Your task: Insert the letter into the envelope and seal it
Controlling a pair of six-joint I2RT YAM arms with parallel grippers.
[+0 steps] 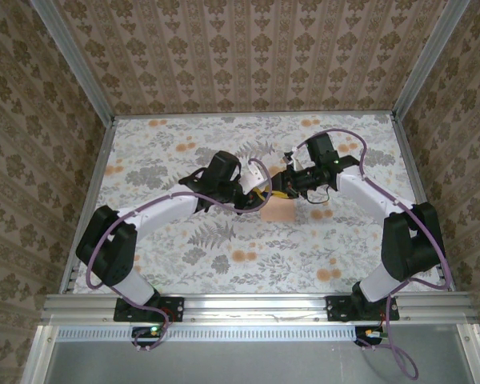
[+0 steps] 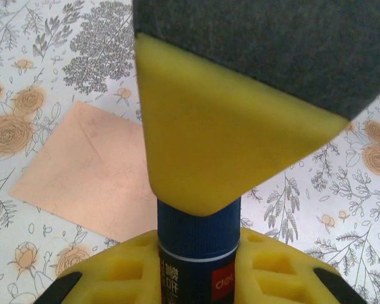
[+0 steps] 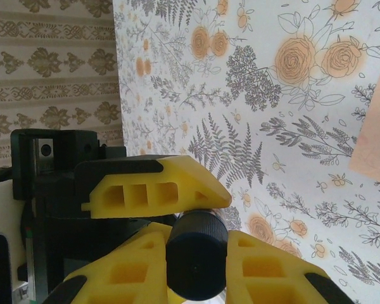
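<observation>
A dark glue stick [image 2: 196, 272] with a red label is held between both grippers above the table. My left gripper [image 2: 199, 256] is shut on its body. My right gripper [image 3: 196, 253] is shut on its ribbed dark blue cap [image 3: 197, 263]. From above, the left gripper [image 1: 260, 194] and the right gripper [image 1: 278, 188] meet tip to tip. The peach envelope [image 1: 278, 210] lies flat on the cloth just below them, and also shows as the envelope [image 2: 82, 171] in the left wrist view and the envelope [image 3: 373, 133] in the right. The letter is hidden or out of view.
The table wears a floral cloth [image 1: 224, 256] and is closed in by patterned walls [image 1: 248, 56] at the back and sides. A metal rail [image 1: 256, 304] carrying the arm bases runs along the near edge.
</observation>
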